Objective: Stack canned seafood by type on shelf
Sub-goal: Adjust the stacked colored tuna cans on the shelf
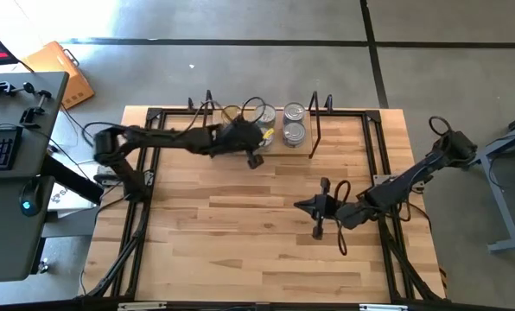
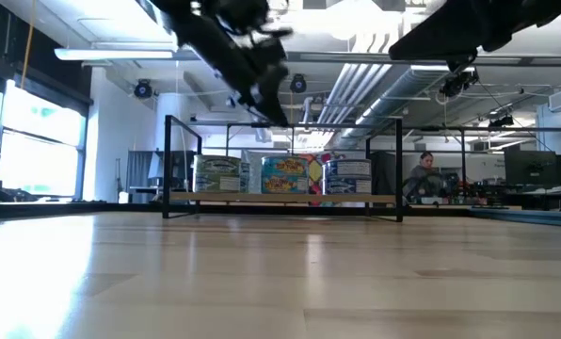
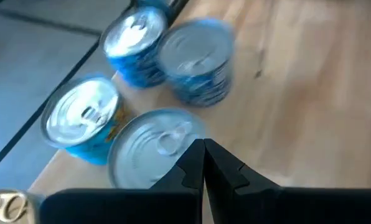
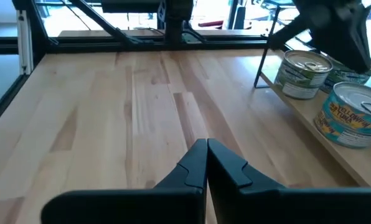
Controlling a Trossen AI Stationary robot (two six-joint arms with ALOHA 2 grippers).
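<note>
The tins [image 1: 279, 123] are grouped on the shelf [image 1: 318, 138] at the table's far edge, sorted by label. Left gripper [image 1: 256, 161] is held empty, pinched together, just beside them (right gripper [image 1: 317, 231] likewise, mid-table).

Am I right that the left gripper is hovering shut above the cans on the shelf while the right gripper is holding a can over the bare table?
Not quite: the right gripper is shut and empty over the bare table, as the right wrist view shows. The left gripper does hover shut above the cans on the shelf.
</note>
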